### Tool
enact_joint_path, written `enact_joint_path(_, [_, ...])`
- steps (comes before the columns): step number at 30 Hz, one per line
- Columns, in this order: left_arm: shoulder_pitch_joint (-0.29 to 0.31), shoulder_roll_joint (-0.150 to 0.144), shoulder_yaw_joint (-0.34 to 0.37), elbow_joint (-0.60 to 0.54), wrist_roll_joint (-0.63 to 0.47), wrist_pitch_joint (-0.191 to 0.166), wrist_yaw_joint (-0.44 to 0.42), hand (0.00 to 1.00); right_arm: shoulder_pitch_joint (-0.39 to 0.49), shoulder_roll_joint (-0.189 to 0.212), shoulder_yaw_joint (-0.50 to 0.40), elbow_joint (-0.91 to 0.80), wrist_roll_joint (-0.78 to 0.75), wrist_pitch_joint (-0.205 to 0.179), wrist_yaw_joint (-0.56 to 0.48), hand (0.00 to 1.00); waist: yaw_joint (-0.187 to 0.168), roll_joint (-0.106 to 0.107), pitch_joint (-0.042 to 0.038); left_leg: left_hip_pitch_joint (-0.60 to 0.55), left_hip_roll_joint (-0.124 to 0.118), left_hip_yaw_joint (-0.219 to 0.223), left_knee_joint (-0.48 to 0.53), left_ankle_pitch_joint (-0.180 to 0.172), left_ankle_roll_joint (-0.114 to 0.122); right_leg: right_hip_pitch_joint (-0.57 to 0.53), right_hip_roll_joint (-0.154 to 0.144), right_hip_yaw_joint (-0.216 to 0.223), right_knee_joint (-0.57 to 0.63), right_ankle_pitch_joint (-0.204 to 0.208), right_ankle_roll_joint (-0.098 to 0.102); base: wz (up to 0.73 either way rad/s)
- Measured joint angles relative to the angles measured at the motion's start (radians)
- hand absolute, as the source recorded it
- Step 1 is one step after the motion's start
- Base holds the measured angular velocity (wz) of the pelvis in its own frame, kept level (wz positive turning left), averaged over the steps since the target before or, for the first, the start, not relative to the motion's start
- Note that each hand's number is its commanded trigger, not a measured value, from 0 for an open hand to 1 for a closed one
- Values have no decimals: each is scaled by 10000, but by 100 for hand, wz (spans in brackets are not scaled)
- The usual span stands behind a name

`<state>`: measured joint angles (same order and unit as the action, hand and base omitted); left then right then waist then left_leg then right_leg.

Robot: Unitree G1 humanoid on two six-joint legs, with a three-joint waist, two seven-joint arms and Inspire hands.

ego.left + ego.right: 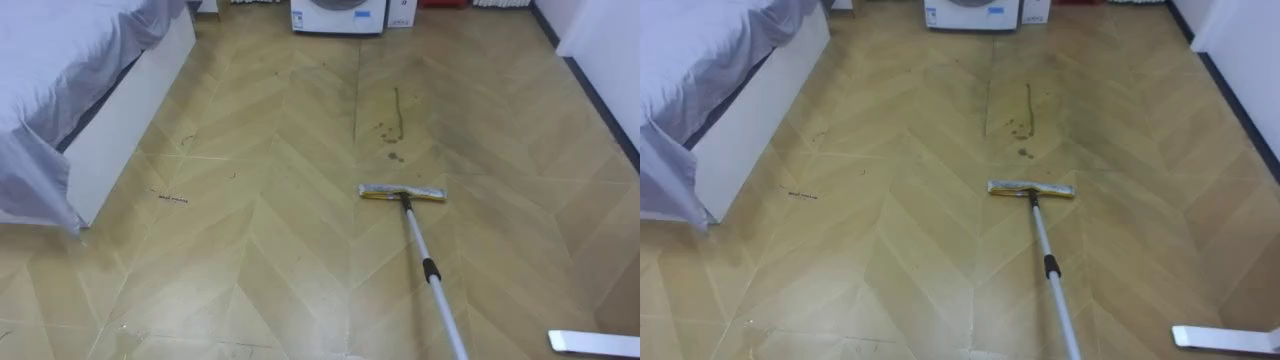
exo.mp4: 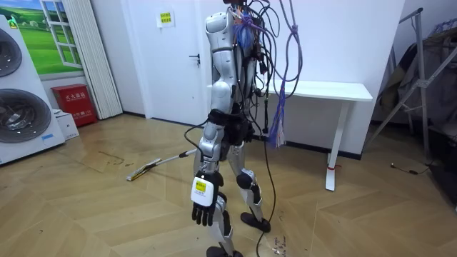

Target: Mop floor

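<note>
Left eye view: mop head (image 1: 402,192) flat on the floor (image 1: 250,260), just short of the dark stains (image 1: 392,128). Its pole (image 1: 428,268) slants back toward the lower right and out of frame. Bed (image 1: 110,120) at the left, with a grey sheet (image 1: 30,170) hanging down to the boards. White bar (image 1: 595,342) lying flat near the lower right corner, close to the pole's line.

Room view: standing upright mid-room, facing the stacked washing machines (image 2: 21,86) at the room view's left, with the mop stretched out low in front. Left robot hand (image 2: 203,207) hanging at the side, fingers loose and slack, holding nothing. Cannot tell what grips the pole's upper end, which is hidden behind the body. White worktop (image 2: 328,91) behind, well apart from the mop.

Right eye view: same layout, plus a small dark scrap (image 1: 802,195) on the boards near the bed.

Risks, as a judgement: a short push could stop before the stains and leave them. Too steep a lift of the pole could tip the head onto one edge, so it streaks instead of wiping. A wide sweep to the left could drag the sheet, and pulling straight back could knock the pole against the white bar.

Containers: just the washing machines, doors shut, contents not to be told. Beside them a red box (image 2: 71,103), closed.
</note>
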<state>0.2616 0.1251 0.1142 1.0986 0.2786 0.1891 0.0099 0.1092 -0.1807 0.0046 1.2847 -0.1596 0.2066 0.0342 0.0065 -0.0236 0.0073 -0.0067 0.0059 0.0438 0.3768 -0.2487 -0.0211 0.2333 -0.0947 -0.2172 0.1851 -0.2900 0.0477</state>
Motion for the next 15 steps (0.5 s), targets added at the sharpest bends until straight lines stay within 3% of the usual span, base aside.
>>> enact_joint_path(15, [-112, 30, 280, 16, -16, 14, 257, 0, -16, -15, -91, 9, -10, 35, 117, 100, -18, -46, -2, -131, -33, 92, -13, -10, 19, -130, -68, -60, 13, -7, 21, 0])
